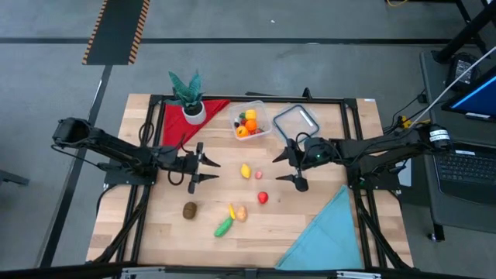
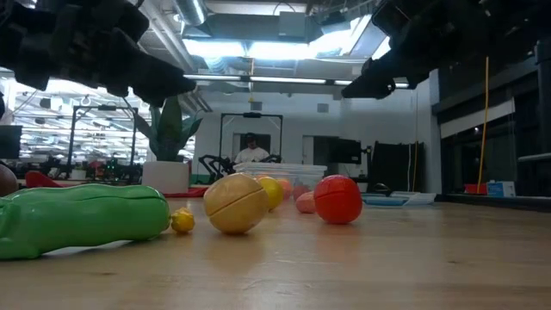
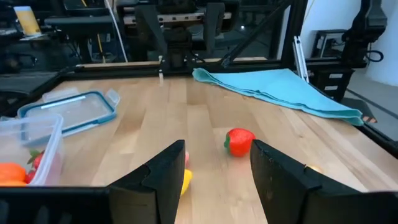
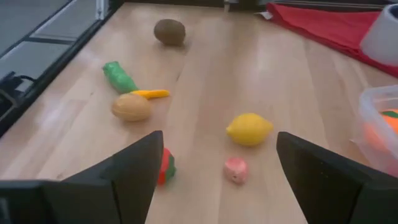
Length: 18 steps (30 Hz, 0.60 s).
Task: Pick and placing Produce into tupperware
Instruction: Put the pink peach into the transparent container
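Loose produce lies on the wood table: a yellow lemon (image 1: 246,171) (image 4: 249,129), a small pink piece (image 1: 259,175) (image 4: 236,169), a red piece (image 1: 263,198) (image 3: 239,141), a brown kiwi (image 1: 190,210), a green pod (image 1: 223,227) (image 2: 82,220) and a tan piece (image 1: 242,213) (image 2: 235,203). The clear tupperware (image 1: 250,122) (image 3: 37,155) stands near the far edge with orange, yellow and red pieces inside. My left gripper (image 1: 211,170) (image 3: 217,168) hovers open left of the lemon. My right gripper (image 1: 283,168) (image 4: 219,146) hovers open on the lemon's right.
A clear lid with a blue rim (image 1: 297,120) lies right of the tupperware. A potted plant (image 1: 190,97) stands on a red cloth (image 1: 182,122) at the far left. A teal cloth (image 1: 325,232) covers the near right corner. A person shows far behind in the low view.
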Motion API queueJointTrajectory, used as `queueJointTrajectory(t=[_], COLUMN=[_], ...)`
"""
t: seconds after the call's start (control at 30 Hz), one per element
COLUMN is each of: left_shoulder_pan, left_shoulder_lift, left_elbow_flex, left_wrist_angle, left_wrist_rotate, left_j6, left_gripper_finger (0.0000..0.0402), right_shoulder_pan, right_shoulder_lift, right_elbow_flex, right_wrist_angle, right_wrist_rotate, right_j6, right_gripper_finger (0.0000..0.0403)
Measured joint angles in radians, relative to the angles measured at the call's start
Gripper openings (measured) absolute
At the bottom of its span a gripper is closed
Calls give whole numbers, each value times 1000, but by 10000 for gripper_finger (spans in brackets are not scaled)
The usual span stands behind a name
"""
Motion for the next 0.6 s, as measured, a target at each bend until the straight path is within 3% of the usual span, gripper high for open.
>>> queueJointTrajectory(t=[0.2, 0.6], left_shoulder_pan=[0, 0], left_shoulder_lift=[0, 1], left_elbow_flex=[-11, -11], left_wrist_angle=[5, 4], left_wrist_rotate=[0, 0], left_j6=[-25, -26], left_gripper_finger=[174, 174], right_shoulder_pan=[1, -16], right_shoulder_lift=[62, 316], right_elbow_flex=[1, -1], right_wrist_angle=[16, 169], right_wrist_rotate=[98, 104], right_j6=[-3, -1], right_gripper_finger=[314, 314])
